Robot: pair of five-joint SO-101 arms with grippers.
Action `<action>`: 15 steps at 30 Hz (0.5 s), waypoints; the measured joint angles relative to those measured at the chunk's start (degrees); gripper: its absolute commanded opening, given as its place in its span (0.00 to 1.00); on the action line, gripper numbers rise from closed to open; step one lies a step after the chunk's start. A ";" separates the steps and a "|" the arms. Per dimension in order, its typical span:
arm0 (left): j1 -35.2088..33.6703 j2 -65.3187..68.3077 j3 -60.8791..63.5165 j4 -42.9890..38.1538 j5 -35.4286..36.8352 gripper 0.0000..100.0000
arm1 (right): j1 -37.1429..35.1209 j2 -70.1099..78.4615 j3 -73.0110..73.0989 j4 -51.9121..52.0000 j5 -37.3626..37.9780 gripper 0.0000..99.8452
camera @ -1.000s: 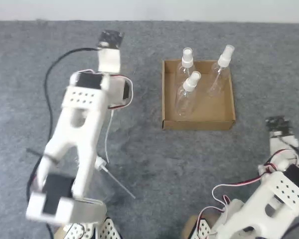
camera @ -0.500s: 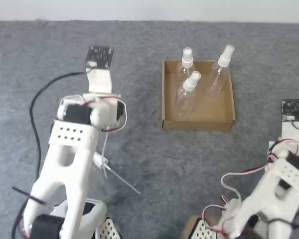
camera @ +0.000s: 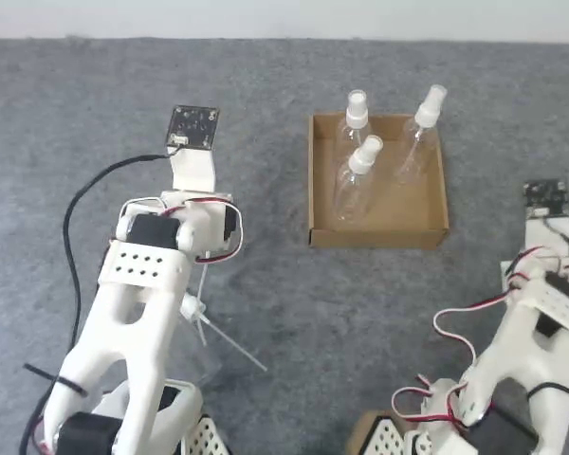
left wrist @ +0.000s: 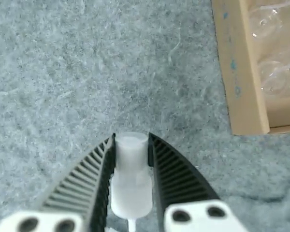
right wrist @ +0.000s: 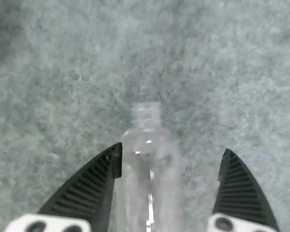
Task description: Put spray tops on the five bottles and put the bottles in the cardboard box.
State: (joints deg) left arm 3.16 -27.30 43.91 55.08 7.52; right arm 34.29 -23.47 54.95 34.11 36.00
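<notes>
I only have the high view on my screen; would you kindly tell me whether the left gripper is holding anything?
Observer: Yes. The left wrist view shows the left gripper shut on a white spray top.
Operator: Thank you. And how does the right gripper stand?
Observer: The right gripper is open, with a clear bottle between its fingers, nearer one finger than the other.
Operator: Does that bottle have a top on it yet?
Observer: No, the right wrist view shows its neck bare, with nothing fitted on it.
</notes>
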 measured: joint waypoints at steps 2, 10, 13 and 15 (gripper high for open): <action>0.00 0.00 0.00 0.00 0.00 0.01 | 0.00 0.53 -4.75 5.10 0.00 0.25; 0.00 0.00 0.00 0.00 0.00 0.01 | -3.34 12.75 -25.76 33.05 1.67 0.25; 0.00 0.00 1.05 0.00 0.18 0.01 | -4.40 20.13 -29.19 38.77 3.78 0.25; 0.00 0.00 1.05 0.00 0.09 0.01 | -4.31 23.91 -30.33 39.65 4.22 0.25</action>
State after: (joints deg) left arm 3.16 -27.30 44.97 55.08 7.60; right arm 29.98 0.44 24.62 73.76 40.22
